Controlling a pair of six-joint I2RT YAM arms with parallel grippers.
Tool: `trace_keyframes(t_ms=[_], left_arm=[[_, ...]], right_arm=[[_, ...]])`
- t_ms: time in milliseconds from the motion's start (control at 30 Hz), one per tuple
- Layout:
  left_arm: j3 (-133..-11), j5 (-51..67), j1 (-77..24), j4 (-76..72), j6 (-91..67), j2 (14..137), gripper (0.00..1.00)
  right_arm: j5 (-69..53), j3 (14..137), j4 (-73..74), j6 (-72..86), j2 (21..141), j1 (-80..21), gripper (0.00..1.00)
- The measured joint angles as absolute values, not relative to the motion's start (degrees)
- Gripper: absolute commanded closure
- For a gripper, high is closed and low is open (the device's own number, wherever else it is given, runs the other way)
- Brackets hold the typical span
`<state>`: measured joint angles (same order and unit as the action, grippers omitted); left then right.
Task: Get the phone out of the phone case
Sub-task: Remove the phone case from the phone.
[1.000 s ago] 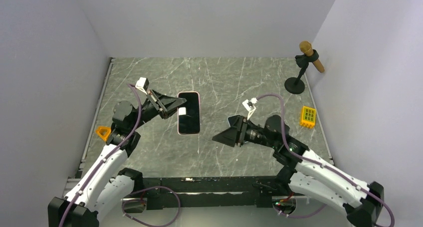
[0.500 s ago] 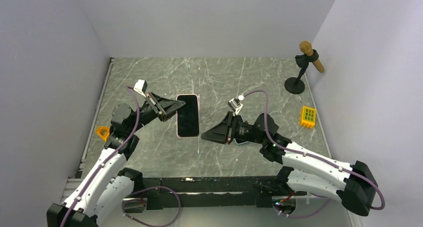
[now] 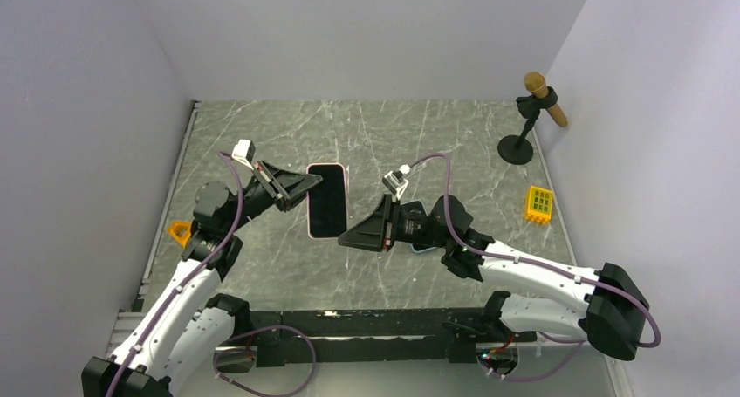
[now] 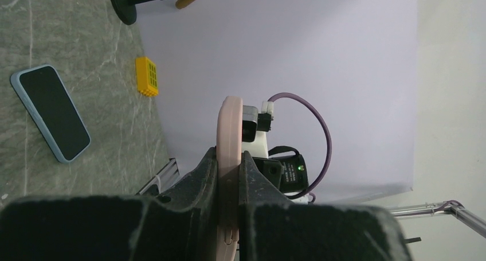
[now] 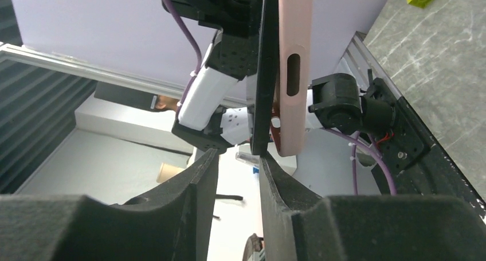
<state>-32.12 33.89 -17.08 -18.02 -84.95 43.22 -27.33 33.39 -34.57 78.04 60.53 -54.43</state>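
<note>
- Left gripper (image 4: 229, 158): fingers pressed onto both faces of the pink phone case (image 4: 229, 135), holding it flat above the middle of the table (image 3: 262, 135), somewhat toward the left edge.
- Phone (image 5: 263, 71): black slab seated against the case, screen toward the overhead camera.
- Right gripper (image 5: 238, 158): fingers spread, the gap's mouth just at the phone's near end, gripping nothing.
- Second phone (image 4: 50, 112): blue-rimmed, flat on the table beneath the right arm.
- Yellow block (image 3: 540, 204): near the right edge.
- Microphone (image 3: 545, 99): on its stand, far right corner.
</note>
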Motion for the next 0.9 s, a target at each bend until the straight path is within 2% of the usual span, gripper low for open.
trace_keyframes(t_ms=[167,433,567,633,700,733,767,900], left_arm=[[-32.1,33.3,-17.0,-18.1,-85.2,42.5,1.00],[-32.1,33.3,-17.0,-17.0,-84.8,41.3,1.00],[-32.1,32.7,-17.2,-14.9,-84.5,40.2,1.00],[-32.1,32.1,-17.6,-14.3,-84.1,39.5,1.00],[-32.1,31.4,-17.8,-14.0,-83.6,38.6,1.00],[-32.1,31.1,-17.8,-13.8,-83.2,38.3,0.94],[-32.1,30.9,-17.8,-13.6,-82.7,37.9,0.82],[-32.1,31.7,-18.0,-11.8,-80.3,37.3,0.21]], right_arm=[[-26.8,34.2,-33.4,76.8,61.7,-54.6,0.58],[-25.2,35.6,-33.8,76.1,64.5,-54.7,0.59],[-24.7,39.6,-33.1,75.2,67.5,-54.7,0.67],[-24.2,41.6,-32.7,74.8,68.6,-54.7,0.78],[-24.0,42.4,-32.5,74.6,69.5,-54.6,0.93],[-23.9,42.5,-32.4,74.5,69.9,-54.5,1.00],[-24.2,42.6,-32.5,75.0,70.2,-54.5,1.00],[-24.8,42.8,-32.6,75.4,70.5,-54.0,1.00]])
